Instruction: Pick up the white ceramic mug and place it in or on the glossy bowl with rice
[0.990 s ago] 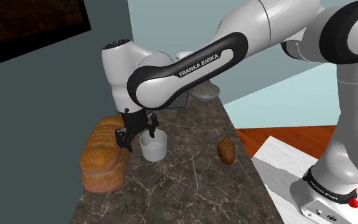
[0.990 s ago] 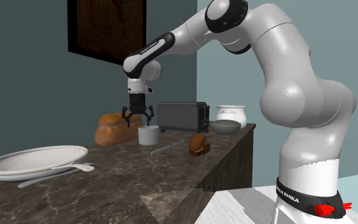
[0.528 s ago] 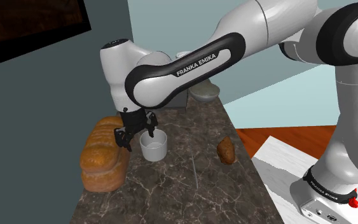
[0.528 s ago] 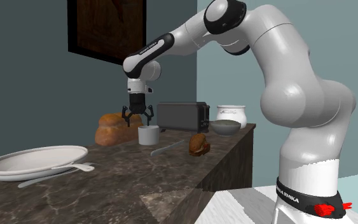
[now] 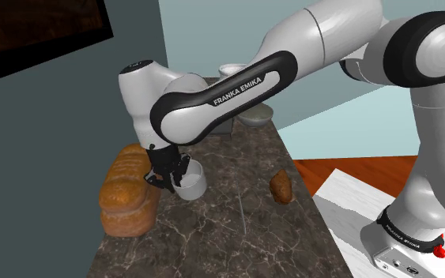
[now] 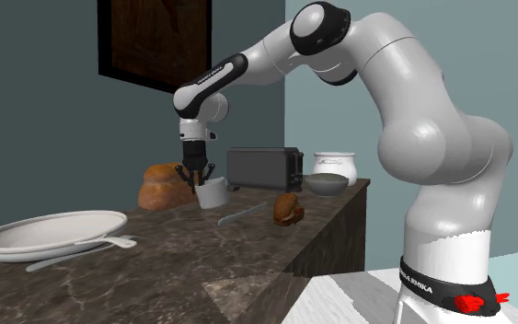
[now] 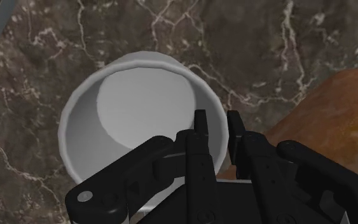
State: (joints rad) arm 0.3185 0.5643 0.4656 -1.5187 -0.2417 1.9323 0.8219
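Observation:
A plain white mug [image 5: 192, 182] sits on the dark marble counter [image 5: 236, 229], next to a bread loaf. My black gripper [image 5: 170, 174] has come down over the mug's rim on the loaf's side and is shut on the wall. In the wrist view one finger [image 7: 201, 137] is inside the mug [image 7: 126, 121] and the other outside, clasping the wall at my gripper [image 7: 217, 133]. From the second exterior view the mug [image 6: 212, 195] leans slightly under the gripper [image 6: 195, 178]. A grey bowl [image 5: 256, 117] [image 6: 326, 184] stands at the counter's far end; what it holds is hidden.
A brown bread loaf [image 5: 130, 189] [image 6: 162, 186] lies close beside the mug. A dark toaster [image 6: 264, 168] and a white pot [image 6: 334, 164] stand near the bowl. A small brown lump [image 5: 280, 186], a knife [image 6: 240, 216] and a plate [image 6: 54, 234] with a spoon lie along the counter.
The gripper has dropped from just above the mug onto its rim and closed from wide open onto the wall. The mug now leans a little.

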